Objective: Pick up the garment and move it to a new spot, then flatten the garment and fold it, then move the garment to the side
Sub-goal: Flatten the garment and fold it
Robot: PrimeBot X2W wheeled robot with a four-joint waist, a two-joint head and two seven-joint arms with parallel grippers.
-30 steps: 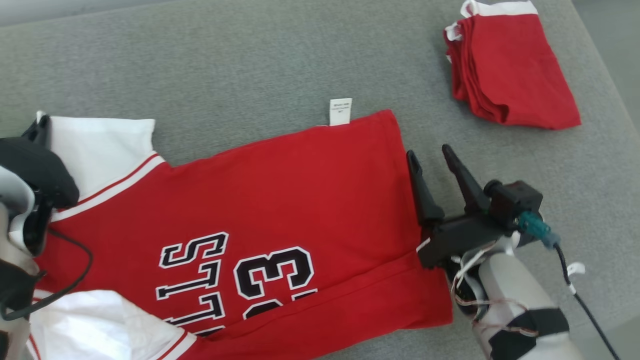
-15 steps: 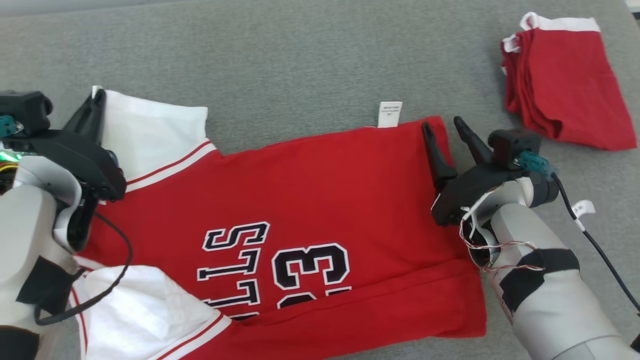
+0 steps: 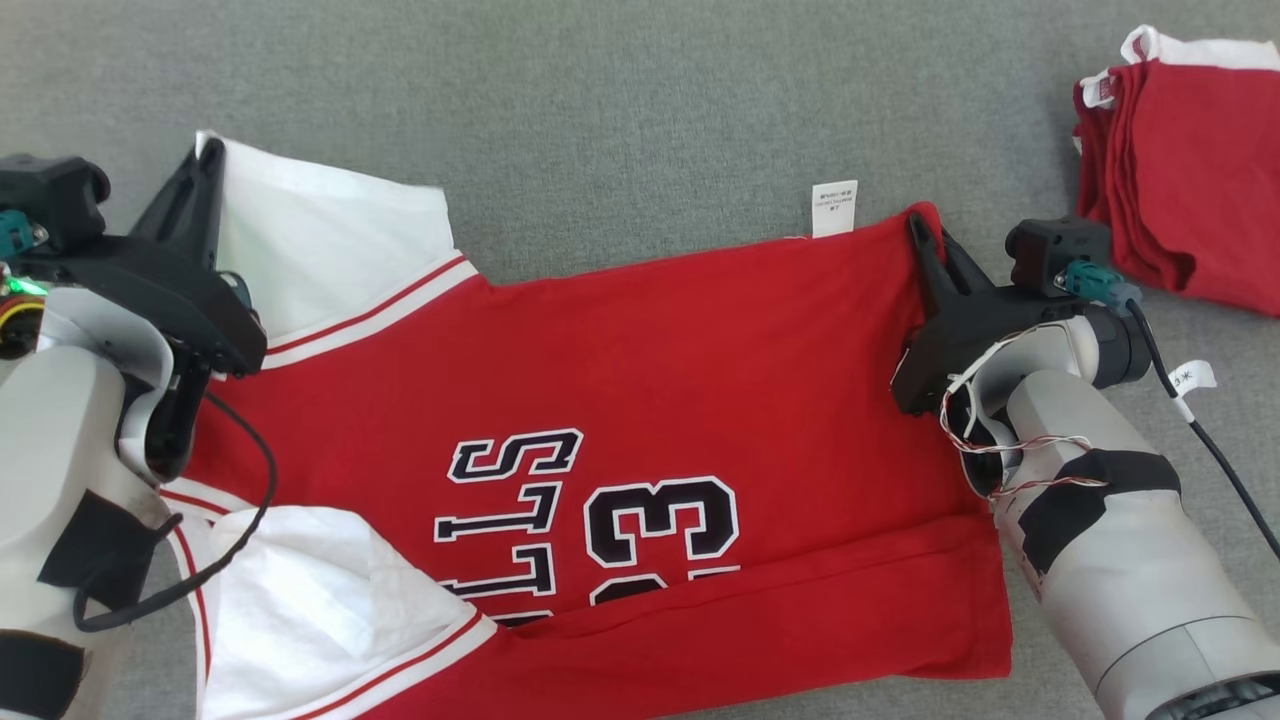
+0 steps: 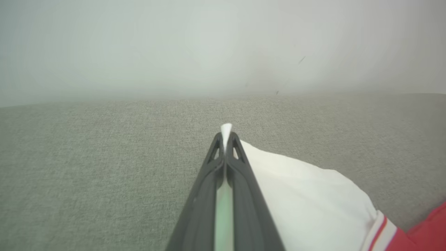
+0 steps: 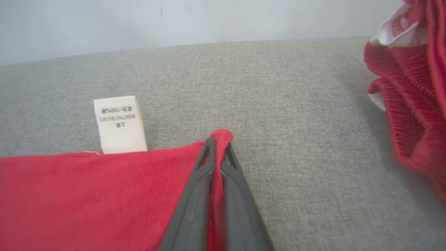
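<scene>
Both grippers have cloth between pressed-together jaws: the left gripper [image 3: 200, 175] pinches the far corner of the white sleeve [image 3: 330, 240]; the right gripper [image 3: 925, 235] pinches the far hem corner of the jersey [image 3: 650, 380], which lies spread, print up, across the grey surface [image 3: 600, 90], with a fold along its near edge.

Risks, as I judge them: each pinch takes only a corner tip, so a quick lift or pull could slide the cloth out; uneven pulling between the arms would skew or bunch the jersey; a swing to the right could drag the hem into the folded red pile [image 3: 1190, 180] close by.

The head view gives the whole layout and both arms; the wrist views add how little cloth pokes past the tips; the right one also brings the tag [image 5: 119, 124] close, its print too small to read.
</scene>
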